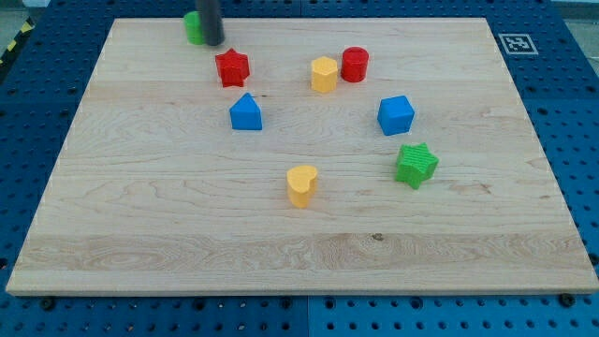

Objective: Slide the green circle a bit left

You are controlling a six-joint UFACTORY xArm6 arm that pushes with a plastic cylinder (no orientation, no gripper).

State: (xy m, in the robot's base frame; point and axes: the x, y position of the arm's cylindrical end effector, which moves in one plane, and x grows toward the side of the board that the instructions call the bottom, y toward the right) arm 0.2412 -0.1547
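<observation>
Pushing side: my tip point(213, 42) stands on the view's right of the green circle point(193, 27), touching or all but touching it — the side a leftward push must start from.
Green circle: at the board's top edge, near the top-left corner; only its left part shows, the rod covers the rest.
Direction from tip: the circle lies to the tip's left and a shade toward the view's top, so a straight leftward slide should carry it along the wooden board's point(140, 243) top edge.
Long axis: none that matters — the block is round, so it has no preferred pushing face; an off-centre contact might roll it toward the top rim.
Tip state: a plain rod with nothing to spread or pinch; whether it presses the block already I cannot tell.
Red star point(232, 67): just below and right of the tip, apart from it, out of the leftward path.
Blue block point(245, 112): further below the tip, house-like in outline, well clear.
Others: yellow block point(324, 74), red cylinder point(355, 65), blue cube point(395, 115), green star point(416, 165) and yellow heart point(301, 184) all lie to the tip's right and below — none near the move.
Risk: the board's edge is close above the circle; a push angled upward could send it off.
</observation>
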